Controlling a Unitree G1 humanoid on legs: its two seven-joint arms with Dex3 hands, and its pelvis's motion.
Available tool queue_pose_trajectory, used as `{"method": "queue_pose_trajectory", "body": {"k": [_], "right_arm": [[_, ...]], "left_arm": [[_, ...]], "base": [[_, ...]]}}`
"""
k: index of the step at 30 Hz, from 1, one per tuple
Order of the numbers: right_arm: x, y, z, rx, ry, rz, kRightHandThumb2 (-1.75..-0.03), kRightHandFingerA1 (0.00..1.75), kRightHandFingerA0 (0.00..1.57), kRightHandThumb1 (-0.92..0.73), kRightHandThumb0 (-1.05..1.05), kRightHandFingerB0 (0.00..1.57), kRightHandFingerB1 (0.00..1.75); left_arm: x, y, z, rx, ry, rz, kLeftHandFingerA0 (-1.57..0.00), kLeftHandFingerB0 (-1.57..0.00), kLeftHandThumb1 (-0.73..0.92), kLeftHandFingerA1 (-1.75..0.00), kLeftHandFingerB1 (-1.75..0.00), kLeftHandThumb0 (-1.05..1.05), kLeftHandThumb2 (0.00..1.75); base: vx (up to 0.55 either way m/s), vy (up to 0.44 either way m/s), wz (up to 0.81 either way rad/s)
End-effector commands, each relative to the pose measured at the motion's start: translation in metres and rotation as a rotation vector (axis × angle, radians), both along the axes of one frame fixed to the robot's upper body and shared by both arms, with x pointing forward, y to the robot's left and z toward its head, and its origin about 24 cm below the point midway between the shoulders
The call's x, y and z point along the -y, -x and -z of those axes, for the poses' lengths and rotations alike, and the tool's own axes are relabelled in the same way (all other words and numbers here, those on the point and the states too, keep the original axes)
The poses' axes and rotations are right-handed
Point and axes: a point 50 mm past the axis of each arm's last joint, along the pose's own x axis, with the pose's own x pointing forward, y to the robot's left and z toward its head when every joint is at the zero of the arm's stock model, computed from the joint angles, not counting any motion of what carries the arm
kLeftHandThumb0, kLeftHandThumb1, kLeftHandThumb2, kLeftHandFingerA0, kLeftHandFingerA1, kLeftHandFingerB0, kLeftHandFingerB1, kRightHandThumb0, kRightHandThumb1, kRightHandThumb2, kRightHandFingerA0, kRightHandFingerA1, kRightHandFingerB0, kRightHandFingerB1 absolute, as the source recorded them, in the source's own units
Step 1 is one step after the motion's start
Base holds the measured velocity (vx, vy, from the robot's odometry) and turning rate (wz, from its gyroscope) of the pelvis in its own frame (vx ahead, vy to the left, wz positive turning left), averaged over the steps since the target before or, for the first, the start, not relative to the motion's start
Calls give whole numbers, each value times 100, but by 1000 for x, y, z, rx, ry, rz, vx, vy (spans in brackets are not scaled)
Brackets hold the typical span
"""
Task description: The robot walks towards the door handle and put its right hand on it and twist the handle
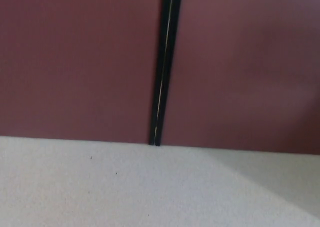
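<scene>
The head view looks down at the foot of a dark red double door. A black vertical gap with a thin bright line runs between its two leaves. No door handle shows in this view. Neither of my hands nor any part of my arms is in the picture.
Pale grey floor fills the lower third and meets the door's bottom edge. A darker shadow lies across the floor at the lower right.
</scene>
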Motion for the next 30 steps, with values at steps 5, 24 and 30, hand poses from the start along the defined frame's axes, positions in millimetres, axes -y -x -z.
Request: {"method": "queue_pose_trajectory", "body": {"k": [5, 24, 30], "right_arm": [[2, 5, 1, -24, -5, 17, -58, 51, 81, -61, -21, 63, 44], [2, 1, 1, -23, -6, 7, -58, 52, 82, -61, -21, 62, 44], [2, 2, 1, -27, -7, -2, -58, 51, 82, -61, -21, 62, 44]], "left_arm": [[1, 2, 1, -21, -4, 28, -68, -47, 59, -49, -39, -29, 58], [2, 1, 1, -4, 2, 23, -70, -47, 59, -51, -39, -29, 58], [2, 3, 2, -15, 0, 26, -72, -49, 59, -51, -39, -29, 58]], "base": [[159, -33, 1], [178, -77, 2], [127, 52, 5]]}}
